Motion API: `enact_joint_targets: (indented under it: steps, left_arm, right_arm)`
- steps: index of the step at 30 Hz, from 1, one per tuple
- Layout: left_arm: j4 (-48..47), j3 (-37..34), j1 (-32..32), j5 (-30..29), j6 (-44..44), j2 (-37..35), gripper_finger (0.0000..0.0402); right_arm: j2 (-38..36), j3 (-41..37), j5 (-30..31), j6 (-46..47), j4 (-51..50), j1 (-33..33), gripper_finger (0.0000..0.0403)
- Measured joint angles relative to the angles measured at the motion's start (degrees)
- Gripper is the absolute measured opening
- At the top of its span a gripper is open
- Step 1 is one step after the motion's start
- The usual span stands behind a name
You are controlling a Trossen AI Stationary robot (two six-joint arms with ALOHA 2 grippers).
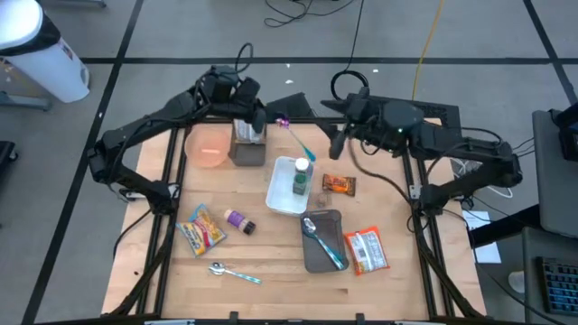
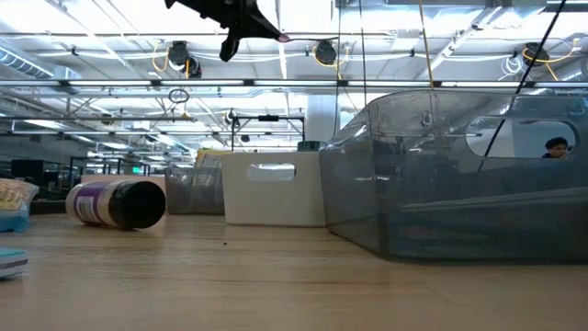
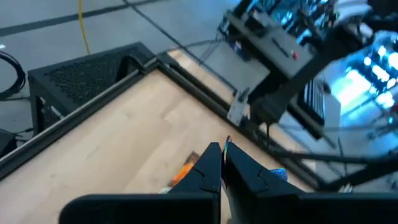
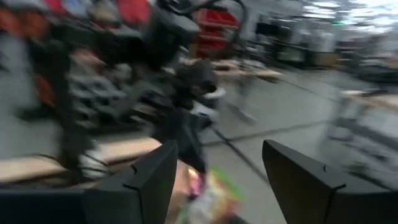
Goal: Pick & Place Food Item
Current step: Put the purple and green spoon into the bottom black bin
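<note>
My left gripper (image 1: 267,116) hangs high over the table's far middle, shut on a thin utensil (image 1: 296,137) with a purple end and a pale-blue stem. It also shows at the top of the low view (image 2: 266,32). My right gripper (image 1: 337,138) hovers open and empty to the right of the utensil, its fingers wide apart in the right wrist view (image 4: 217,168). An orange snack packet (image 1: 339,184) lies flat on the table. A green bottle (image 1: 301,181) stands in a white bin (image 1: 282,194). My left gripper pinches the utensil's purple end (image 1: 282,120) between its two shut fingers; a thin sliver shows between the fingertips (image 3: 227,144). The purple end is lifted high above the table (image 2: 285,39). The stem slants away toward the white bin; I cannot tell where its far end sits.
A pink bowl (image 1: 209,146) and a grey box (image 1: 246,144) stand at the far left. A grey tray (image 1: 316,255) holds a spoon. A red-white packet (image 1: 366,251), a yellow packet (image 1: 203,228), a purple jar (image 1: 239,220) and a metal spoon (image 1: 230,271) lie nearer.
</note>
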Motion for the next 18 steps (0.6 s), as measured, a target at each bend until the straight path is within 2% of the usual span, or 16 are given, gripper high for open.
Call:
enact_joint_targets:
  steps: [5, 13, 15, 18]
  left_arm:
    - [5.97, 0.0, 0.67, -0.49, -5.55, 0.0, 0.0005]
    - [7.37, 0.0, -0.74, -6.77, -9.26, 0.0, 0.0005]
    - [7.19, 0.0, -1.18, -7.05, -9.53, 0.0, 0.0005]
    - [6.84, 0.0, -1.76, -7.79, -9.51, 0.0, 0.0005]
  right_arm:
    - [6.43, 9.73, 11.8, -6.62, -8.88, 5.01, 0.0233]
    - [14.9, 11.33, 24.81, -12.58, -10.71, 8.89, 0.0233]
    - [15.62, 11.33, 27.0, -12.68, -10.71, 9.24, 0.0233]
    - [16.15, 11.33, 27.03, -10.85, -10.6, 9.29, 0.0231]
